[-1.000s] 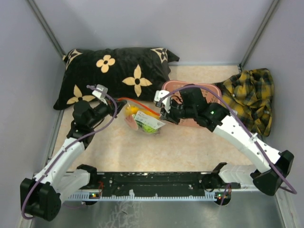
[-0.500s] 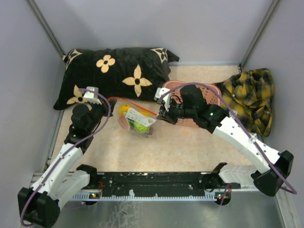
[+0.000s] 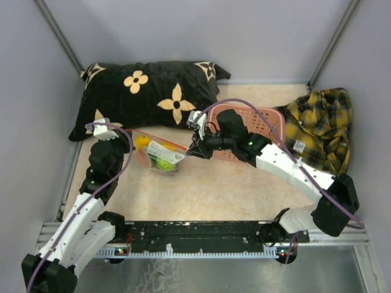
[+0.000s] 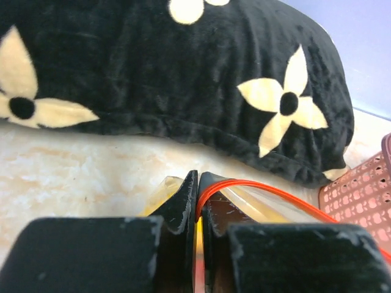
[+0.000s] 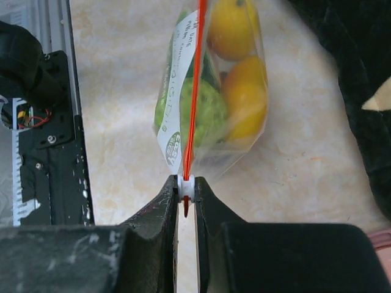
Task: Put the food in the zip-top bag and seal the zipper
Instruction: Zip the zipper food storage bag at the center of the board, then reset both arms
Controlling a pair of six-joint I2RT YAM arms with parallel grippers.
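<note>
Your L gripper (image 4: 197, 183) is clamped shut on one zipper (image 5: 193, 91) end, R gripper (image 5: 186, 183) on the other. Zip-top bag (image 3: 160, 159) w/ food (image 5: 238, 91) spans btwn them, above table, left of its middle.

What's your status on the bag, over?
Left gripper shut on one end of the zipper. Right gripper shut on the other end, strip taut. Food inside bag. Nothing blocking; pillow and basket close by.
</note>
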